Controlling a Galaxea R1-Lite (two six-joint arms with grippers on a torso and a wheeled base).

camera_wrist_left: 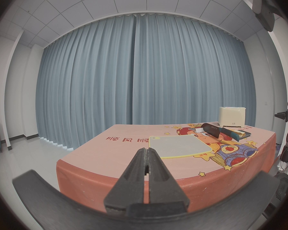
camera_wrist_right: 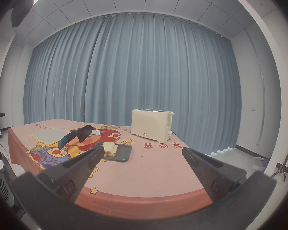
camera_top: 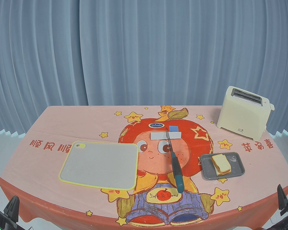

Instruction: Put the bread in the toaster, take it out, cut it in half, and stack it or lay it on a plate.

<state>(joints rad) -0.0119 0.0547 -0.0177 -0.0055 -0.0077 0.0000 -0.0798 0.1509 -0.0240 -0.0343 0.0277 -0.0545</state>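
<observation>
Bread (camera_top: pixel 220 164) on tray (camera_top: pixel 238 168), knife (camera_top: pixel 176 166) near. My right claw (camera_wrist_right: pixel 142 151) wide, left claw (camera_wrist_left: pixel 147 150) pinched empty. I fear hard squeeze crushing it, skewed entry missing toaster (camera_top: pixel 244 112) slot.

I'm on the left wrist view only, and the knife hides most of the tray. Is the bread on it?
Observer: Yes. In the head view the bread lies flat on the grey tray, to the right of the knife.
Operator: Is anything in the toaster? I only see its side.
Observer: From above, the toaster shows two dark slots on top with no bread sticking out.
Operator: And the right hand?
Observer: The right hand is open and holds nothing.
</observation>
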